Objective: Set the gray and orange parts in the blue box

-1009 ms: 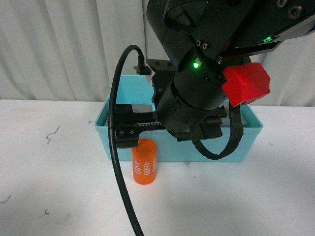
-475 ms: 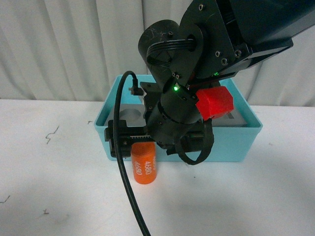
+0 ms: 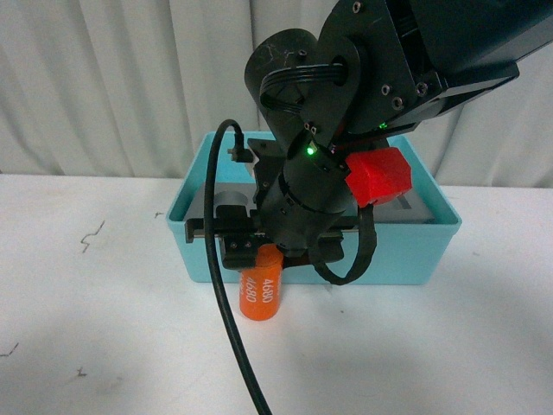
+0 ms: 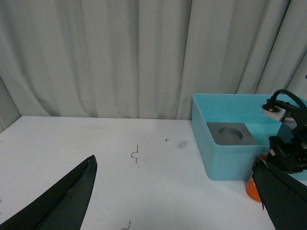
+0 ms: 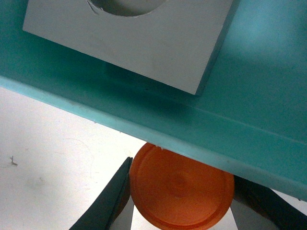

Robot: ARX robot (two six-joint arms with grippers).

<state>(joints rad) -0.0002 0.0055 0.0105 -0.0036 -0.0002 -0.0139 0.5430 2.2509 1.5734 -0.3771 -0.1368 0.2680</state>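
The orange cylinder (image 3: 261, 296) with white digits stands slightly tilted on the white table, just in front of the blue box (image 3: 406, 256). My right gripper (image 3: 257, 252) comes down from above and is shut on its top. In the right wrist view its dark fingers (image 5: 112, 201) press both sides of the orange cylinder (image 5: 180, 187), right against the blue box wall (image 5: 144, 110). A gray cube with a round recess (image 4: 230, 134) lies inside the blue box (image 4: 225, 165). A second gray part (image 3: 413, 207) peeks out behind the arm. My left gripper (image 4: 175, 206) is open over bare table.
White curtains hang behind the table. Small dark scratch marks (image 4: 135, 154) dot the white tabletop left of the box. A black cable (image 3: 220, 294) loops from the right arm down across the front of the table.
The right gripper's fingers have come together on the orange cylinder, which now leans a little and sits slightly further right. The arm has lowered toward it over the box's front wall.
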